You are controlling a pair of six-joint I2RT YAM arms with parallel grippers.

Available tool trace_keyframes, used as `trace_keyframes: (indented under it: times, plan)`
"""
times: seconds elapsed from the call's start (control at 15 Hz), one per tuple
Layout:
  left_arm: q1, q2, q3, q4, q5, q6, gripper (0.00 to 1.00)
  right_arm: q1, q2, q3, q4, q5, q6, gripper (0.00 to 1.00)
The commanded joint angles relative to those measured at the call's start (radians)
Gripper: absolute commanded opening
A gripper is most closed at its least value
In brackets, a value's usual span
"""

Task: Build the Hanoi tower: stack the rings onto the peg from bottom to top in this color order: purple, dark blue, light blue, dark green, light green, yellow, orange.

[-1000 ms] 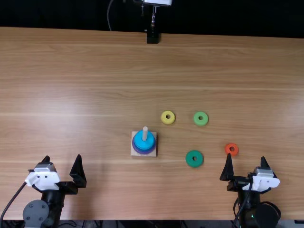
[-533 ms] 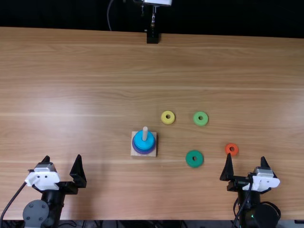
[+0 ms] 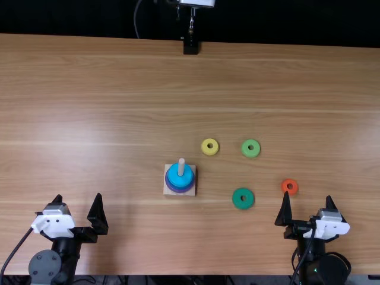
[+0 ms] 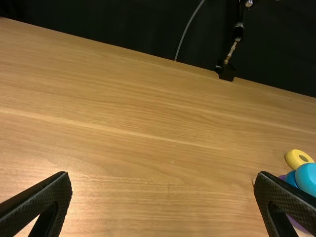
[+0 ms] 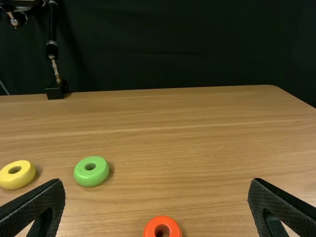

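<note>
At the left end, my left gripper [image 3: 78, 196] stands wide and holds nothing, near the table's [image 3: 136, 237] near edge. Right of it is the square, pale wooden base [image 3: 167, 192] with its upright round peg [image 3: 181, 166]. It carries a purple ring [image 3: 180, 190], a dark blue ring [image 4: 291, 178] and a light blue ring [image 3: 180, 177], in order. Next come a smooth yellow ring [image 3: 205, 149], a thick dark green ring [image 3: 237, 203], due next in my judgement, and a light green ring [image 3: 255, 153]. The dark green should prove light, stiff and slightly slippery; I advise gripping its outer rim, hole kept free. It has room all round for both fingers. The small orange ring [image 3: 284, 187] lies near my right gripper [image 3: 308, 196], also wide and empty; approach without nudging it.
</note>
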Motion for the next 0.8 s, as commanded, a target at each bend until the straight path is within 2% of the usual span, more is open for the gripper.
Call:
trace_keyframes:
  times: [0.0, 0.33, 0.73]
  plan:
    - [0.002, -0.012, -0.057, -0.015, 0.014, 0.004, 1.00, 0.006, -0.013, -0.003, 0.011, 0.007, -0.002, 1.00]
    - [0.002, -0.012, -0.057, -0.015, 0.014, 0.004, 1.00, -0.001, -0.011, 0.130, 0.073, 0.005, 0.009, 1.00]
    - [0.002, -0.012, -0.057, -0.015, 0.014, 0.004, 1.00, 0.011, 0.277, 0.440, 0.116, 0.005, 0.009, 1.00]
